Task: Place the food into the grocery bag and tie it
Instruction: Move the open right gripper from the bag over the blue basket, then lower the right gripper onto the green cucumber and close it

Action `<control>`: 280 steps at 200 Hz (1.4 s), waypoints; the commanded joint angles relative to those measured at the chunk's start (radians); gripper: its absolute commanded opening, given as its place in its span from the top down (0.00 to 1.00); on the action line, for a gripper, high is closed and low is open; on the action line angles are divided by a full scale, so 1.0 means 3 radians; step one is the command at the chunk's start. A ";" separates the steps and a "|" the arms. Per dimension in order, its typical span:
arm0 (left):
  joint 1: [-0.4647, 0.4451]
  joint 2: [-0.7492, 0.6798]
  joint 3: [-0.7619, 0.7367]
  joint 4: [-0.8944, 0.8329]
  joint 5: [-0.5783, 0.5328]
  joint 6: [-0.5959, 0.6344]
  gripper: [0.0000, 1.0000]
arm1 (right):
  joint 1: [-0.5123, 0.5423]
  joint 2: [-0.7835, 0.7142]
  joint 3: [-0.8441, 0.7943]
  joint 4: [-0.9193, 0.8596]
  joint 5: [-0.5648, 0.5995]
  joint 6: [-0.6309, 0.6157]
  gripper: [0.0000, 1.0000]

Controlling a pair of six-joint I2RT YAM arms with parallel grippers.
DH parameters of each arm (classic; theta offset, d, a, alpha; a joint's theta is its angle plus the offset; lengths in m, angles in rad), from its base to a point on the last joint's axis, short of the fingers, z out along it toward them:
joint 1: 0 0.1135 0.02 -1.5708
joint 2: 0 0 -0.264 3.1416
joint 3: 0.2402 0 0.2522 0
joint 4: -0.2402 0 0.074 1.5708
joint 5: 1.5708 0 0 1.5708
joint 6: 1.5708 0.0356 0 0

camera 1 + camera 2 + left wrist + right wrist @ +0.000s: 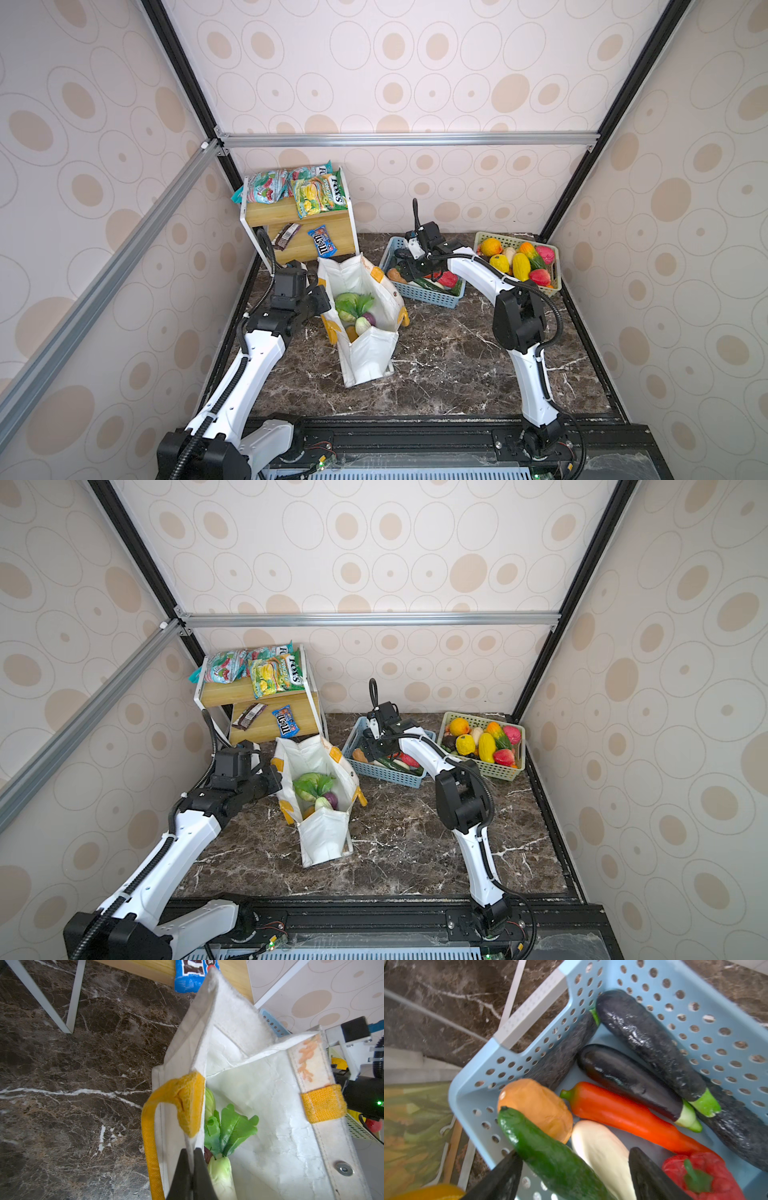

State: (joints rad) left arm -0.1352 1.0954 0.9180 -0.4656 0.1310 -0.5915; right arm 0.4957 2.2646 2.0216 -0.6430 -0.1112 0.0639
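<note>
The white grocery bag (370, 353) (324, 837) stands open mid-table, with a green cabbage (349, 305) (228, 1124) and other food inside. My left gripper (322, 301) (191, 1155) is shut on the bag's left rim, just below a yellow handle tab (189, 1103). My right gripper (405, 270) (575, 1152) is open and low in the blue basket (428, 297) (675, 997). Its fingers straddle a green cucumber (550, 1157) and a white vegetable (602, 1153). An orange round one (535, 1105), a red pepper (623, 1115) and dark aubergines (643, 1032) lie beyond. The M&M's packet (322, 241) (191, 976) lies on the lower shelf.
A wooden shelf (291, 212) with snack bags (316, 193) stands at the back left, close behind the bag. A green basket (498, 237) of yellow and red fruit sits at the back right beside the blue one. Cage posts and walls close in the table.
</note>
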 commanded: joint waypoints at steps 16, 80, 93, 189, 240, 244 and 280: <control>0.0029 0.0056 0.0069 0.0059 -0.0008 -0.0012 1.00 | -0.0021 0.0152 0.0156 -0.0081 0.0096 0.0089 0.17; 0.0026 0.0066 0.0075 0.0080 0.0008 0.0013 1.00 | -0.0041 0.0244 0.0188 -0.0173 0.0379 0.0030 0.26; 0.0029 0.0064 0.0070 0.0079 0.0011 0.0023 1.00 | -0.0044 0.0244 0.0169 -0.0208 0.0391 0.0012 0.27; 0.0026 0.0122 -0.0002 0.0261 0.0070 0.0014 1.00 | -0.0043 0.0087 0.0150 -0.0615 0.0328 -0.0326 0.25; 0.0026 0.0158 -0.0032 0.0370 0.0114 0.0006 1.00 | -0.0046 -0.0005 0.0027 -0.0733 0.0467 -0.0462 0.33; 0.0026 0.0158 -0.0035 0.0375 0.0114 0.0012 1.00 | -0.0042 -0.0009 0.0027 -0.0739 0.0473 -0.0464 0.35; 0.0026 0.0153 -0.0044 0.0405 0.0115 0.0036 1.00 | -0.0048 -0.0053 0.0006 -0.0765 0.0524 -0.0464 0.45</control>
State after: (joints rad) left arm -0.1352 1.1355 0.9070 -0.3748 0.1646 -0.5907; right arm 0.4828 2.2990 2.0403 -0.8288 0.0269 -0.0532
